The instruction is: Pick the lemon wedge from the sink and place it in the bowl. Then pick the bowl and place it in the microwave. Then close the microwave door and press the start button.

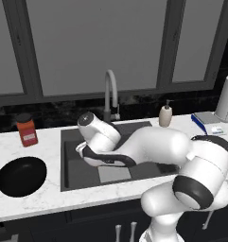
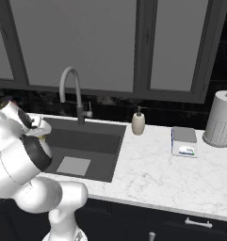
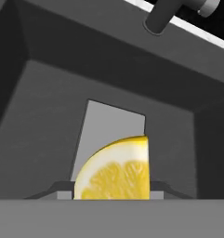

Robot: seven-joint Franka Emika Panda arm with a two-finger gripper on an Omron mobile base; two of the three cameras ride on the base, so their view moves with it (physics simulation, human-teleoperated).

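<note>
The bright yellow lemon wedge (image 3: 115,169) sits between my gripper's (image 3: 111,191) two fingertips, which are shut on its sides, cut face toward the camera. It hangs above the dark grey sink (image 1: 70,142), over the pale grey mat (image 3: 113,135). In the left base view my arm bends low over the basin, the hand near its left side. The black bowl (image 1: 21,176) rests on the white counter left of the sink, apart from the hand. The microwave and its door are out of view.
The curved faucet (image 1: 110,90) rises behind the sink. An orange-red jar (image 1: 27,130) stands behind the bowl. A soap dispenser (image 1: 165,114), a flat blue-and-grey box (image 2: 184,141) and a paper towel roll (image 2: 222,120) stand on the counter to the right.
</note>
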